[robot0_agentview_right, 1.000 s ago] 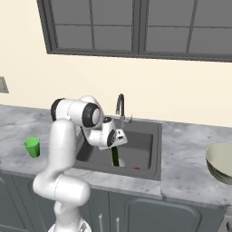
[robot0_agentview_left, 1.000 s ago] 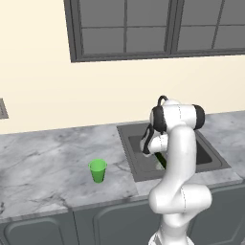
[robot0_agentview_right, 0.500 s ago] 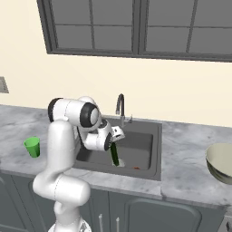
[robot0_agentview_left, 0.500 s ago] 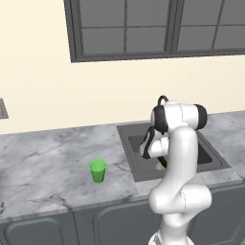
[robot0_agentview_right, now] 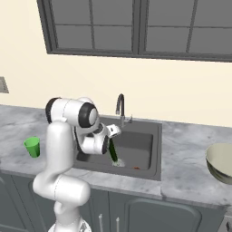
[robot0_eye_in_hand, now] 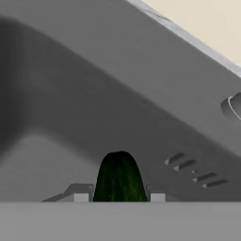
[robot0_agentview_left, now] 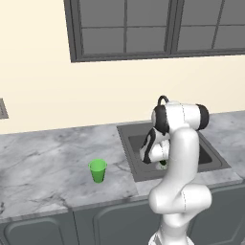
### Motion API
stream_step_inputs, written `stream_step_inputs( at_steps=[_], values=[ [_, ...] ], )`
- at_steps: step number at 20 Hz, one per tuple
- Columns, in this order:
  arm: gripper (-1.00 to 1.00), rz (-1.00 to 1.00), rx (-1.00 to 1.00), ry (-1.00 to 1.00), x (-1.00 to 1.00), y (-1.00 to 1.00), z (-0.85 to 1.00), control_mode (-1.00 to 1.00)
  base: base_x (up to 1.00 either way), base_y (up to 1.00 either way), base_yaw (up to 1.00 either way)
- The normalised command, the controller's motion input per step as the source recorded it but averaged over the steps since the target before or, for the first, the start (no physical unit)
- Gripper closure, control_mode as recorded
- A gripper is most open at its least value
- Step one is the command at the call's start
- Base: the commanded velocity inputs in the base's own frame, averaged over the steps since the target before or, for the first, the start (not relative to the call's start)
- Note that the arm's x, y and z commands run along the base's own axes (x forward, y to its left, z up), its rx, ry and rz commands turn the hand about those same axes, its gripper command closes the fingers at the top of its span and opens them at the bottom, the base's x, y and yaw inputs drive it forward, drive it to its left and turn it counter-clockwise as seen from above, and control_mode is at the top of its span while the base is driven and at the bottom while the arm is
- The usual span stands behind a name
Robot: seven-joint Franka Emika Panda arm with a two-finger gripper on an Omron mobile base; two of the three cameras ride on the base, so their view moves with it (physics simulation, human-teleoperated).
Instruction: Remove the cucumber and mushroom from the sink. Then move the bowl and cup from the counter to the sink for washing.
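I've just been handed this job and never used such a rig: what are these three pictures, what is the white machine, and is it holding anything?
The white machine is a jointed robot arm on a mobile base. Two pictures come from cameras behind it, left and right; the third looks along its hand. Its gripper is closed on the slim dark green cucumber, held nearly upright above the dark grey recessed sink; the hand view shows it between the fingertips. A tiny orange-brown mushroom lies on the sink floor. On the grey-white marbled counter stand a small bright green cup on the sink's left and a wide pale beige bowl on its right.
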Motion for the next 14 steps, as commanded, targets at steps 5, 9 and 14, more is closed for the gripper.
stream_step_inputs(
  at_steps=[5,9,14],
  values=[
    [1.00,0.05,-0.03,-0.04,0.03,0.05,0.46,-1.00,0.00,0.00,0.00],
    [1.00,0.01,-0.03,0.00,0.00,0.10,0.46,-1.00,0.00,0.00,0.00],
    [1.00,0.00,-0.01,0.00,-0.05,0.24,0.36,-1.00,0.00,0.00,0.00]
  ],
)
